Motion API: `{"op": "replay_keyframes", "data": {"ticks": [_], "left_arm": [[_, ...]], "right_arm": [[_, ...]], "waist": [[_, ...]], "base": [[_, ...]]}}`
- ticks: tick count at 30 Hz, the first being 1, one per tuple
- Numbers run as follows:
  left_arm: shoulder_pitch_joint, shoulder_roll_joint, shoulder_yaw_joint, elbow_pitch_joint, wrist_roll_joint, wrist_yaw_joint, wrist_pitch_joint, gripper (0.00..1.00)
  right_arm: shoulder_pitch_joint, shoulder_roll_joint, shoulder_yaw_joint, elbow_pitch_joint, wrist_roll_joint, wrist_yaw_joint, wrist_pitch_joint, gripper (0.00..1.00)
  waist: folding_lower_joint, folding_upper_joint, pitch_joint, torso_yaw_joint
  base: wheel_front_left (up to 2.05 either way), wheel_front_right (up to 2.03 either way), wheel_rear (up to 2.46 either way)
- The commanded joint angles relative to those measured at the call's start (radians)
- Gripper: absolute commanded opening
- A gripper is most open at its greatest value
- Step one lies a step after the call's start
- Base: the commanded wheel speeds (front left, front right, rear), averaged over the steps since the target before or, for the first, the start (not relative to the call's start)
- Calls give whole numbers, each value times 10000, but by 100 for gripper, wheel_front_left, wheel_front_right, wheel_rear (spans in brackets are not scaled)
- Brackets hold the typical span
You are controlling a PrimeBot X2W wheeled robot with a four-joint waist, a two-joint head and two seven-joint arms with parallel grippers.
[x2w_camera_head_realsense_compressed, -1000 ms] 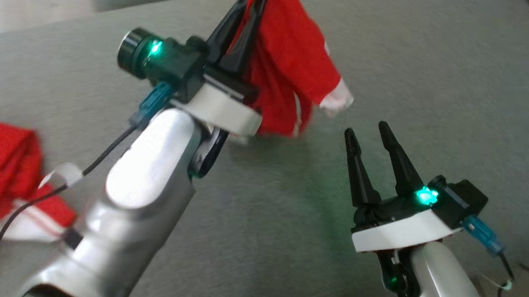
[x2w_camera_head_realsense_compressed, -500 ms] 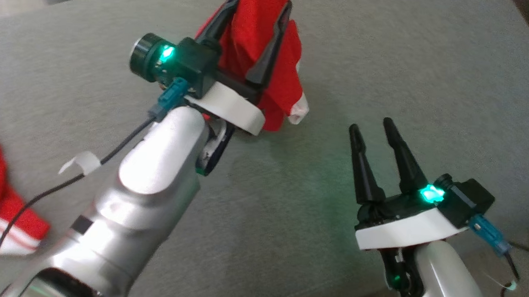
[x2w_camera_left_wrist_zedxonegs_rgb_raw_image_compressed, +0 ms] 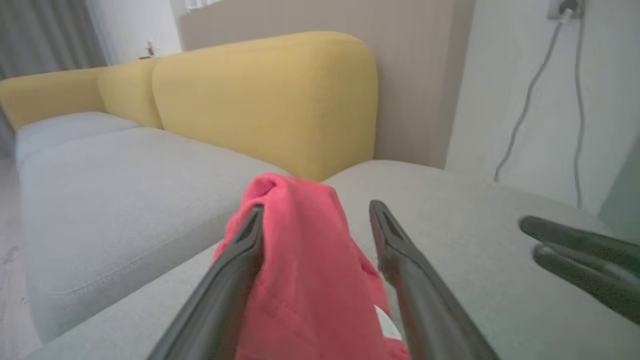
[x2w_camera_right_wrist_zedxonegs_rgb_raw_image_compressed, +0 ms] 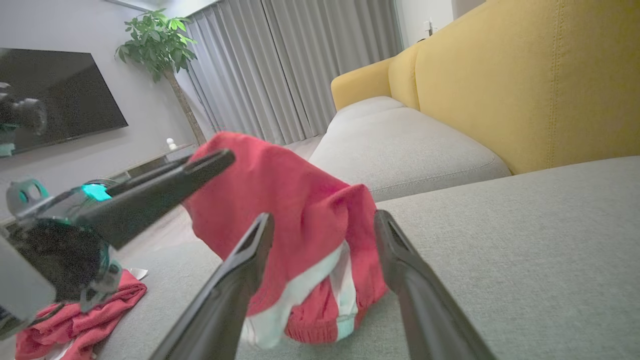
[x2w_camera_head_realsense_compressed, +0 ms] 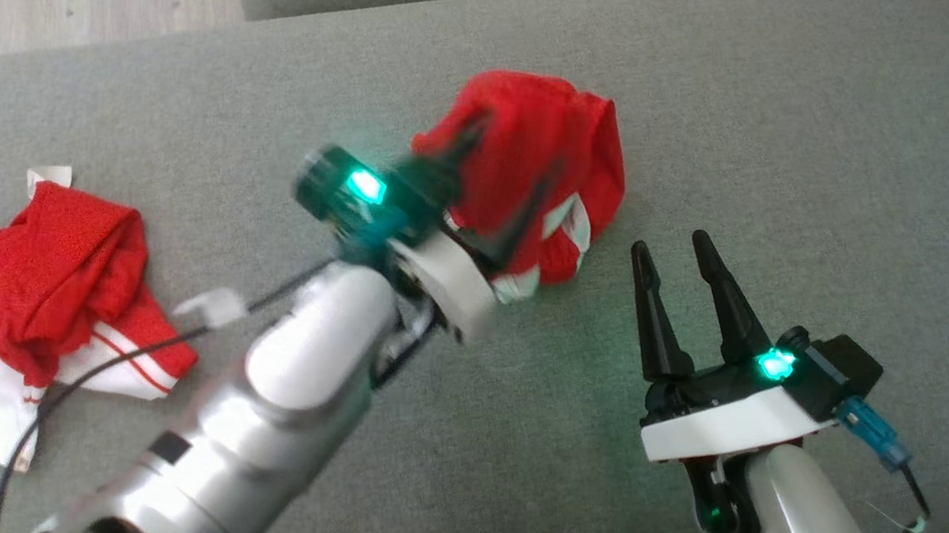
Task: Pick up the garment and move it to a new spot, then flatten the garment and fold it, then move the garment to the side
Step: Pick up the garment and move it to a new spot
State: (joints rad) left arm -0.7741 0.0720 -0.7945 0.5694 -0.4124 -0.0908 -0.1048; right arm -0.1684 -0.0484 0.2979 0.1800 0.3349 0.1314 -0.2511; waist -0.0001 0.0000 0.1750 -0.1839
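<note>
Red cloth with white trim: the garment (x2w_camera_head_realsense_compressed: 570, 116) is sitting in a loose heap on the grey sofa cushion (x2w_camera_head_realsense_compressed: 778, 153), bunched between and ahead of the left pincer's fingers. The left pincer (x2w_camera_head_realsense_compressed: 516, 147) is standing released, fingers spread wide. In the left wrist view the cloth is leaning against one finger while a gap is showing beside the other's tip. The head view is blurring this pincer, so finer contact is not readable.

The right pincer (x2w_camera_head_realsense_compressed: 670, 241) is hovering released too, carrying nothing between its fingers. The garment is lying just beyond its tips and off to its left. White hem bands are showing at the heap's lower edge, on the side nearest the right pincer.

A second red-and-white garment (x2w_camera_head_realsense_compressed: 54, 265) is lying crumpled on the same cushion, well apart, far to the left of the left pincer. A yellow backrest (x2w_camera_left_wrist_zedxonegs_rgb_raw_image_compressed: 275, 100) is rising beyond the left pincer's fingertips.
</note>
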Motion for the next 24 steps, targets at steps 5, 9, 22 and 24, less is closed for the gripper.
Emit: {"op": "replay_keyframes", "data": {"ticks": [5,9,22,24], "left_arm": [[94,114,-832,-378,-328,-324,1071,100],[396,660,-1696,-865,-751,-389,1739,100],[1086,2025,-2445,-2048,-1167,-201,2219,100],[1217,2232,-2286,-2230,-1127,119,2057,100]], "right_arm": [[-171,-18,195,-275,185,-7,-107,100],[-118,-18,69,-239,218,-7,-107,100],[202,-18,-311,-127,103,-7,-107,100],[262,-18,-349,-118,87,-7,-107,100]], "waist": [[1,0,-102,-57],[1,0,-220,42],[1,0,-835,1106],[1,0,-926,1260]], "base": [[0,0,0],[0,0,0],[0,0,0],[0,0,0]]}}
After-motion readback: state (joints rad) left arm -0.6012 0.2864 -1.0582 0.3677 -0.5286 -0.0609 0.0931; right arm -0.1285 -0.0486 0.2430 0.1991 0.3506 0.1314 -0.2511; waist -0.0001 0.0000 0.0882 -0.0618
